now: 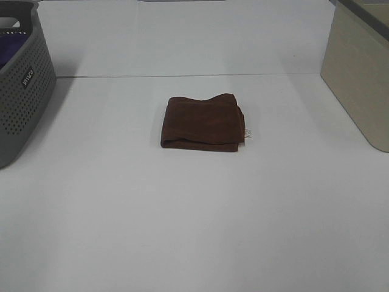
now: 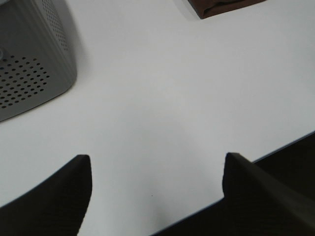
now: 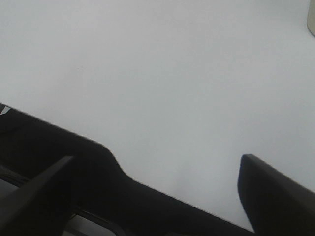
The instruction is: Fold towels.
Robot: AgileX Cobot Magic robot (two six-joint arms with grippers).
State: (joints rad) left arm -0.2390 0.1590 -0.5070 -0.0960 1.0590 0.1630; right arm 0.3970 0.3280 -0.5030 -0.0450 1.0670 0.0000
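Note:
A dark reddish-brown towel (image 1: 202,122) lies folded into a small rectangle in the middle of the white table, with a small white tag (image 1: 248,133) at its right edge. A corner of it shows in the left wrist view (image 2: 224,7). Neither arm shows in the exterior high view. My left gripper (image 2: 157,189) is open and empty above bare table near the front edge, well apart from the towel. My right gripper (image 3: 157,189) is open and empty above bare table; the towel is out of that view.
A grey perforated basket (image 1: 21,91) stands at the far left with a purple cloth (image 1: 11,48) inside; it also shows in the left wrist view (image 2: 34,64). A beige bin (image 1: 358,79) stands at the far right. The table's front edge (image 2: 275,147) lies near my left gripper.

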